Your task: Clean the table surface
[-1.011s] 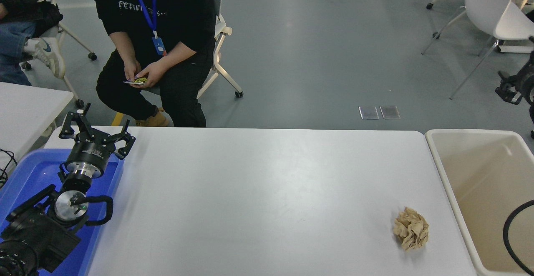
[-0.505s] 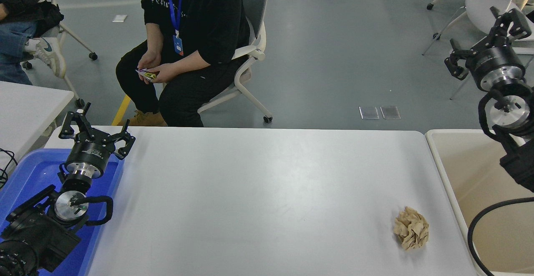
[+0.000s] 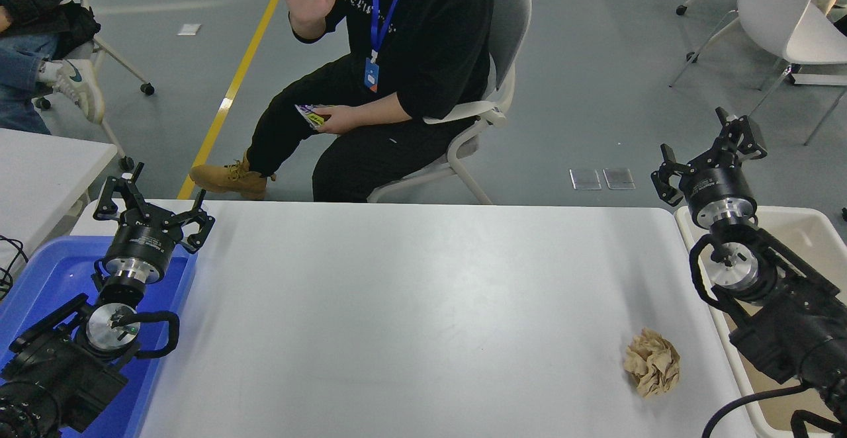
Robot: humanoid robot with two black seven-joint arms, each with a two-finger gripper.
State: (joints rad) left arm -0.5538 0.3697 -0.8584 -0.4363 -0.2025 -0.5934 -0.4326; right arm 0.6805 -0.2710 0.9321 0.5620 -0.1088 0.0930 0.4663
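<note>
Approach is beginning: I'm holding the right gripper (image 3: 708,160) spread and empty, needing to descend onto the paper ball (image 3: 652,362) on the table surface (image 3: 410,306).

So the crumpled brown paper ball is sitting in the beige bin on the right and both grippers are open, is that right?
Not quite. The head view shows the paper ball lying on the white table, near its right edge, beside the beige bin, not in it. Both the left gripper and the right gripper are open.
</note>
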